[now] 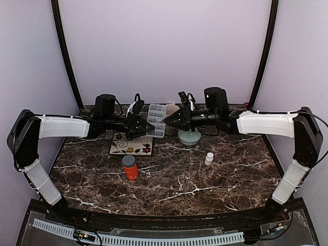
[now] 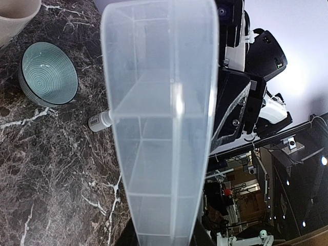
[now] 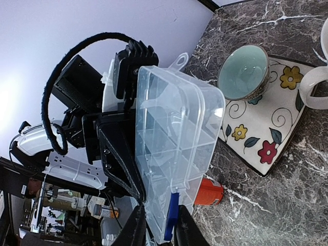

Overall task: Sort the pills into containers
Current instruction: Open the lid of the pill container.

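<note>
The clear plastic pill box (image 1: 156, 120) is held up off the table between both grippers. My left gripper (image 1: 145, 126) is shut on one end of it; in the left wrist view the box (image 2: 161, 128) fills the middle and its compartments look empty. My right gripper (image 1: 169, 120) is closing on the opposite edge, at the blue latch (image 3: 171, 215). In the right wrist view the box (image 3: 177, 143) stands on edge, with my left gripper's black jaws behind it. No pills show in any view.
An orange grey-capped bottle (image 1: 130, 167) stands mid-table. A small white bottle (image 1: 209, 159) stands to the right. A pale green bowl (image 1: 189, 136) sits under my right gripper. A second green bowl (image 3: 243, 72) sits on a flowered square plate (image 1: 132, 146). A white mug (image 3: 318, 87) is beside it.
</note>
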Controlling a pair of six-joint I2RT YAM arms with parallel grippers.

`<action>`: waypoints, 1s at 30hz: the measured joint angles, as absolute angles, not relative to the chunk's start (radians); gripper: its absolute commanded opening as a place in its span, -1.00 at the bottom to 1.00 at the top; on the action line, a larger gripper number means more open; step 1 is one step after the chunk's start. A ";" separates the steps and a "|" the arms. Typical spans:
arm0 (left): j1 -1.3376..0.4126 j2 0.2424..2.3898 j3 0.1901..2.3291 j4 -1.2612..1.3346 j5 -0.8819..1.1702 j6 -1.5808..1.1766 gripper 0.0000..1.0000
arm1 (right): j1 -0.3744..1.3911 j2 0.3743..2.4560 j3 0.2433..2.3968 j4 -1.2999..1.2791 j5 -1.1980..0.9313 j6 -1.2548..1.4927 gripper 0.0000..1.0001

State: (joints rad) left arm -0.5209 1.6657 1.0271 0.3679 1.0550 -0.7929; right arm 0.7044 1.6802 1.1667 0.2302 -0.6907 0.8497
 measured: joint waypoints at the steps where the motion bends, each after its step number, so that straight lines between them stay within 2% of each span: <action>1: -0.521 1.666 1.027 0.368 1.055 -0.793 -1.00 | 0.704 1.681 1.168 0.230 -0.691 0.849 -0.64; 5: -0.521 1.666 1.026 0.368 1.054 -0.793 -1.00 | 0.704 1.686 1.172 0.227 -0.689 0.848 -0.67; 10: -0.521 1.666 1.026 0.368 1.055 -0.793 -1.00 | 0.704 1.690 1.180 0.217 -0.683 0.845 -0.85; 12: -0.521 1.666 1.026 0.367 1.055 -0.793 -1.00 | 0.704 1.692 1.182 0.210 -0.680 0.844 -0.99; 19: -0.519 1.666 1.024 0.363 1.053 -0.791 -1.00 | 0.704 1.700 1.205 0.164 -0.671 0.824 -1.00; 21: -0.519 1.666 1.024 0.359 1.050 -0.789 -0.84 | 0.704 1.702 1.210 0.151 -0.669 0.817 -1.00; 23: -0.519 1.666 1.024 0.355 1.047 -0.787 -0.44 | 0.704 1.702 1.214 0.136 -0.664 0.808 -1.00; 28: -0.520 1.666 1.021 0.337 1.039 -0.768 -0.03 | 0.706 1.702 1.218 0.087 -0.641 0.779 -1.00; 30: -0.520 1.666 1.016 0.332 1.035 -0.764 0.04 | 0.707 1.702 1.218 0.061 -0.630 0.769 -1.00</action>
